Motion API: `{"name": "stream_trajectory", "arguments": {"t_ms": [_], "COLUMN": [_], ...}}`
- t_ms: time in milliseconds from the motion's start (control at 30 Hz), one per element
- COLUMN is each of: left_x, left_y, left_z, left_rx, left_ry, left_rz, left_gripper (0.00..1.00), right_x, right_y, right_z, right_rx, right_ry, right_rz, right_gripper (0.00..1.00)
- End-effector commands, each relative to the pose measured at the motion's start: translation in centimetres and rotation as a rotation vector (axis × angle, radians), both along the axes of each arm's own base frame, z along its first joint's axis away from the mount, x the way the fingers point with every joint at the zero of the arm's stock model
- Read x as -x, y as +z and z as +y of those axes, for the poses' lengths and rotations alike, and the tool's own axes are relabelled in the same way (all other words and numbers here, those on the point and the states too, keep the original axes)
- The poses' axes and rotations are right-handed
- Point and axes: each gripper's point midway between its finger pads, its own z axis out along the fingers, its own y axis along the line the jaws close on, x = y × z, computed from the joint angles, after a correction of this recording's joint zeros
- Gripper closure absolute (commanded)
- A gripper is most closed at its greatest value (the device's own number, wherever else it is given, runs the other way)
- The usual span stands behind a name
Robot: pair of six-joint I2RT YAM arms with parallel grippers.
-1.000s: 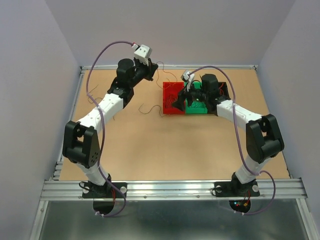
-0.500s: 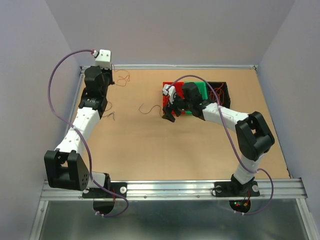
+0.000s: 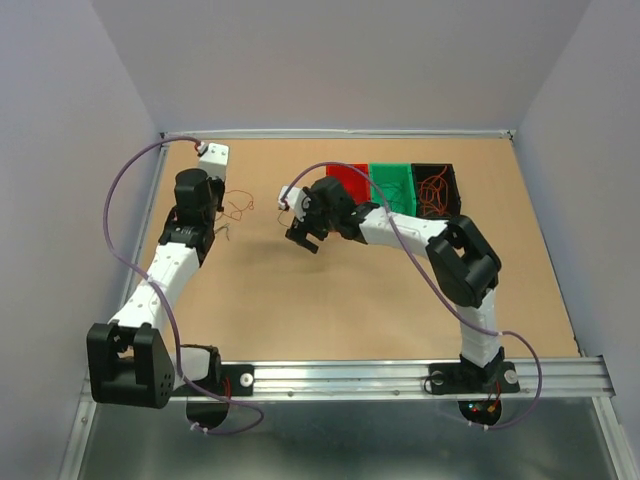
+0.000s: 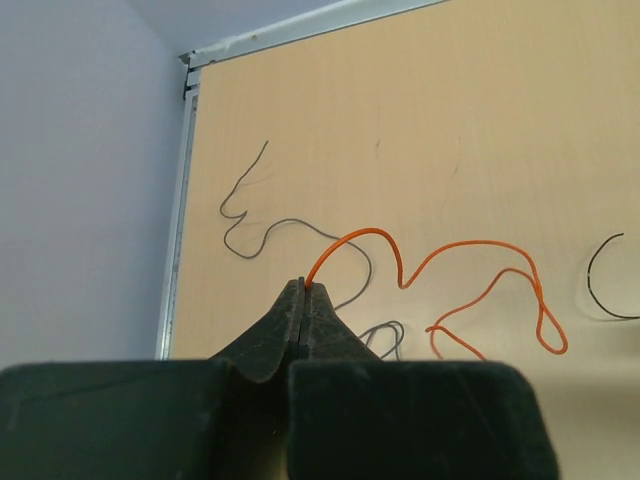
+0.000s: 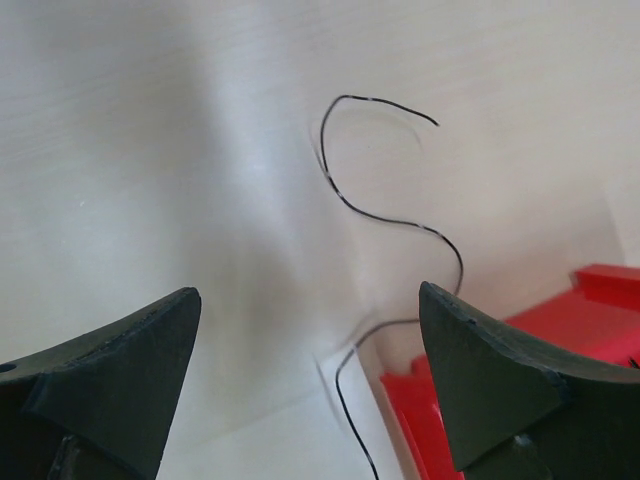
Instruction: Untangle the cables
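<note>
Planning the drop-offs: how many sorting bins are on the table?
3, in a row at the far right: the red bin leftmost, the green bin in the middle, the black bin rightmost. None looks hidden.

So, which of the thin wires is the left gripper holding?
The orange wire: one end is pinched in the shut left gripper. The grey wire and the black wire lie on the table, ungripped.

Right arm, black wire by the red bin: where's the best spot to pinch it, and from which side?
Probably the middle stretch of the black wire, straight down from above with the open right gripper straddling it crosswise: it lies flat on the table, and that stretch sits clear of the red bin, unlike its lower end.
</note>
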Motion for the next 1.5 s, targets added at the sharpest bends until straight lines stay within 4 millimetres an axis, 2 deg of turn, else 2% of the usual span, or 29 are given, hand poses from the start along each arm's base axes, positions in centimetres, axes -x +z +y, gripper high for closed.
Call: {"name": "stream_trajectory", "arguments": {"t_ms": [0,33,133,200,333,500,533,567,700,733,800,833,867,933,1033,1133,1167,1233,1333,1367,1433,1467], "left_x": [0.3,0.8,1.5,2.0,2.3,2.4,2.4,2.5,3.1,3.2,3.7,3.9,4.1,4.5,4.7,4.7,4.4,4.4,4.5,4.6,4.6,4.7], "left_y": [4.4,3.4,4.5,4.4,4.9,3.1,3.0,2.1,1.4,1.3,1.1,1.1,1.0,1.3,1.6,1.5,1.0,1.1,0.8,1.0,1.0,1.1], "left_z": [0.0,0.1,0.6,0.5,0.8,0.1,0.0,-0.3,-0.2,-0.3,0.4,0.6,1.7,1.6,1.6,1.3,1.2,1.0,1.0,0.8,0.8,0.7], "left_rx": [0.064,0.064,0.06,0.052,0.041,0.01,0.004,-0.011,-0.029,-0.027,-0.033,-0.03,-0.029,-0.018,-0.014,-0.011,-0.008,-0.003,0.0,0.0,0.004,0.006], "left_ry": [0.008,0.013,0.028,0.018,0.026,-0.036,-0.051,-0.074,-0.126,-0.144,-0.147,-0.149,-0.131,-0.158,-0.184,-0.201,-0.215,-0.223,-0.231,-0.24,-0.244,-0.25], "left_rz": [-0.211,-0.208,-0.289,-0.306,-0.334,-0.311,-0.316,-0.303,-0.311,-0.316,-0.319,-0.319,-0.317,-0.323,-0.328,-0.319,-0.303,-0.303,-0.297,-0.303,-0.304,-0.307], "left_gripper": [1.0,1.0,1.0,1.0,1.0,1.0,1.0,1.0,1.0,1.0,1.0,1.0,1.0,1.0,1.0,1.0,1.0,1.0,1.0,1.0,1.0,1.0], "right_x": [-2.6,-2.8,-2.9,-3.1,-4.1,-4.2,-4.5,-4.5,-4.2,-4.1,-3.9,-3.7,-3.9,-4.4,-4.7,-3.4,-1.8,-1.1,0.7,0.8,1.1,1.0], "right_y": [-0.2,-0.3,-1.5,-2.7,-3.4,-3.9,-3.6,-3.5,-2.2,-1.2,-0.5,-1.2,-1.1,-0.4,-1.5,-3.7,-6.5,-8.2,-10.5,-10.7,-11.5,-11.9], "right_z": [-0.1,0.2,0.8,1.3,1.6,2.7,3.0,3.2,3.4,3.5,3.9,4.0,4.2,4.8,4.9,4.3,3.8,3.2,2.4,2.4,2.5,2.4], "right_rx": [0.081,0.081,0.097,0.118,0.131,0.11,0.116,0.128,0.117,0.099,0.082,0.091,0.089,0.066,0.064,0.076,0.105,0.139,0.166,0.165,0.179,0.189], "right_ry": [-0.053,-0.05,-0.038,-0.038,-0.074,-0.052,-0.055,-0.045,-0.01,-0.001,0.024,0.038,0.047,0.059,0.088,0.132,0.163,0.17,0.196,0.185,0.183,0.177], "right_rz": [-0.074,-0.074,-0.058,-0.055,-0.065,-0.047,-0.067,-0.087,-0.108,-0.115,-0.102,-0.081,-0.069,-0.035,0.023,0.116,0.206,0.245,0.318,0.335,0.353,0.351], "right_gripper": [0.04,0.04,0.03,0.03,0.03,0.03,0.03,0.03,0.04,0.03,0.03,0.03,0.03,0.03,0.05,0.07,0.1,0.13,0.22,0.29,0.35,0.45]}}
